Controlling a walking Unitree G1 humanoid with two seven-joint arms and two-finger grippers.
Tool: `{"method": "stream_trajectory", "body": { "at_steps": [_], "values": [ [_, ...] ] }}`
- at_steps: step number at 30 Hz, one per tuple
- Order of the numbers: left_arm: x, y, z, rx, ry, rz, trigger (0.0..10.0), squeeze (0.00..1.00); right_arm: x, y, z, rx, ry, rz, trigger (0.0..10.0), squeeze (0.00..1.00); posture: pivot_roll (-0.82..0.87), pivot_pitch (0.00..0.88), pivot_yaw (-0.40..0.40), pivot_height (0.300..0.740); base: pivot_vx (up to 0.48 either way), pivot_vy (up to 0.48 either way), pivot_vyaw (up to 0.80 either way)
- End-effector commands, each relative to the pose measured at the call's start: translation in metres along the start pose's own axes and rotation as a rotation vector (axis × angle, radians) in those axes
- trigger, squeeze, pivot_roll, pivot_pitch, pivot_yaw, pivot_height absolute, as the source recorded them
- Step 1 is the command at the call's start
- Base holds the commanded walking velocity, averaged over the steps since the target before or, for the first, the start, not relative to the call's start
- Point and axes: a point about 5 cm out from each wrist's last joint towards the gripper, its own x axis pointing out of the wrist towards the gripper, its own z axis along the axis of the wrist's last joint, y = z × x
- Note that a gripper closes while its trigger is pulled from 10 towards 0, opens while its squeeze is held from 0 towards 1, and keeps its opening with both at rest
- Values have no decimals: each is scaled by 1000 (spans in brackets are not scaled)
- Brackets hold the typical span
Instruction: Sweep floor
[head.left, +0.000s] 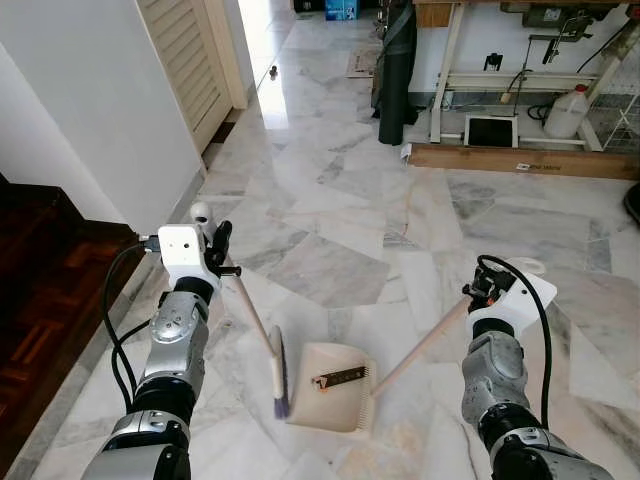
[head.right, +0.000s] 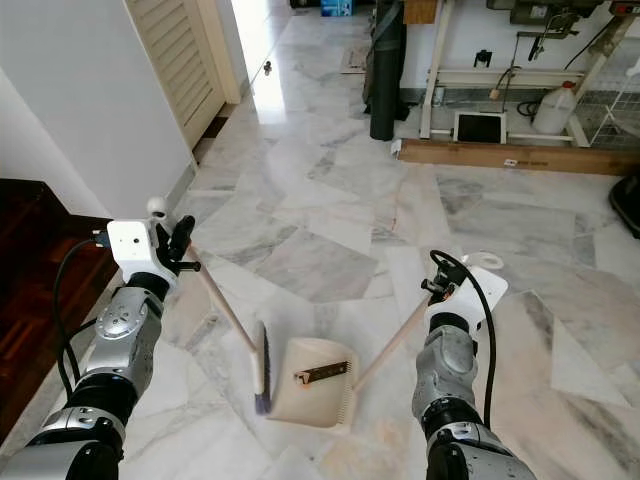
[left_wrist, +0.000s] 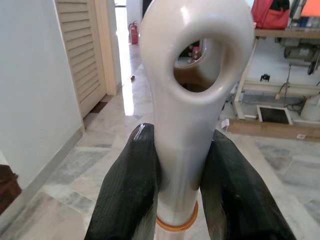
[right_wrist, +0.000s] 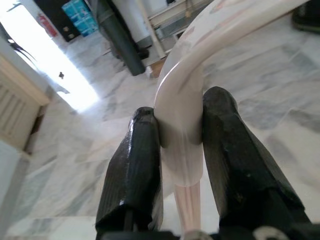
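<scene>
Left hand (left_wrist: 180, 175) clamps the cream plastic broom's looped handle end (left_wrist: 195, 75), bristles (head.left: 281, 375) set at the cream dustpan's (head.left: 335, 385) mouth on the marble floor (head.left: 330, 200); right hand (right_wrist: 182, 150), gripping the dustpan's long handle (head.left: 420, 345), steadies it to catch sweepings.

Louvered wooden door (head.left: 188, 55) at left, set in a white wall (head.left: 90, 110). Dark wood flooring (head.left: 40, 290) below the wall's left end. Dark rolled bundle (head.left: 396, 70) stands upright by a white-legged desk (head.left: 452, 60). Under the desk: a framed dark panel (head.left: 490, 131) and a white plastic jug (head.left: 566, 112). Long cardboard box (head.left: 520, 160) lies just before them. Blue box (head.left: 341, 9) far back; red extinguisher (left_wrist: 135, 34) near the doorway.
</scene>
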Motion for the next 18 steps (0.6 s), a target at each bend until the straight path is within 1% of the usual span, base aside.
{"method": "stream_trajectory", "body": {
  "at_steps": [1,2,4,7,8,9,10,11,15,18],
  "values": [
    [4,2,11,-22,-50,5,10000,0,2,8,2,47,-7,17,10000,0,27,0,79,740,0,0,0],
    [5,2,12,-35,-52,1,10000,0,2,7,1,60,-6,17,10000,0,29,0,78,740,0,0,0],
    [6,0,13,-31,-54,-15,10000,0,2,6,1,67,-8,18,10000,0,30,0,74,740,0,0,0],
    [7,-4,17,0,-73,-48,10000,0,1,7,2,46,-19,31,10000,0,30,0,73,740,0,0,0],
    [7,-6,19,24,-83,-52,10000,0,1,8,4,34,-33,44,10000,0,29,0,69,740,0,0,0],
    [7,-7,20,68,-92,-54,10000,0,2,10,6,19,-44,58,10000,0,27,0,64,740,0,0,0],
    [7,-7,20,68,-92,-54,10000,0,2,10,6,19,-44,58,10000,0,27,0,64,740,0,0,0],
    [7,-8,20,88,-97,-53,10000,0,2,11,7,12,-50,67,10000,0,22,0,61,740,0,0,0],
    [6,-10,22,100,-116,-58,10000,0,3,13,12,-29,-82,98,10000,0,16,0,54,740,0,0,0],
    [8,-15,37,188,-183,-90,10000,0,4,8,19,-76,-119,92,10000,0,23,0,36,740,0,0,0]
  ]
}}
